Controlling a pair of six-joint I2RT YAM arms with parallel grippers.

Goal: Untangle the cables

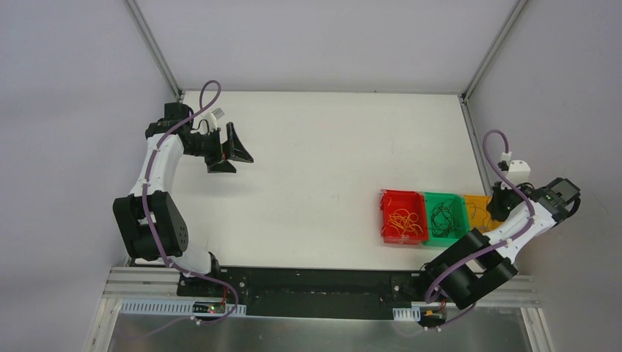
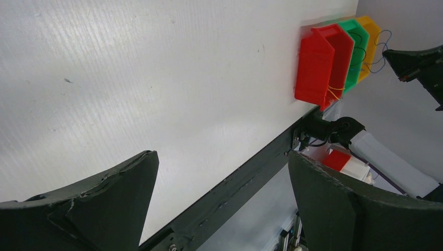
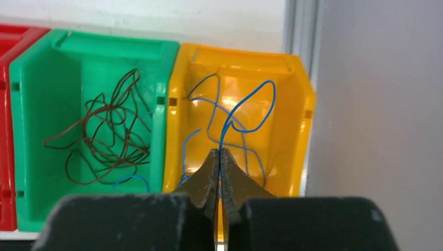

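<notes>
Three bins stand in a row at the table's right: a red bin (image 1: 403, 217) with yellow-orange wires (image 1: 404, 218), a green bin (image 1: 446, 218) with dark wires (image 3: 107, 137), and a yellow bin (image 3: 298, 99) with blue wires. My right gripper (image 3: 219, 152) is shut on a blue wire (image 3: 249, 107) and holds it over the yellow bin; the wire loops up from the fingertips. One blue end (image 3: 133, 179) lies in the green bin. My left gripper (image 1: 233, 152) is open and empty over the table's far left; the bins show far off in the left wrist view (image 2: 334, 57).
The table's right edge and a metal corner post (image 3: 300, 31) run just beside the yellow bin. A black rail (image 1: 315, 282) runs along the near edge between the arm bases.
</notes>
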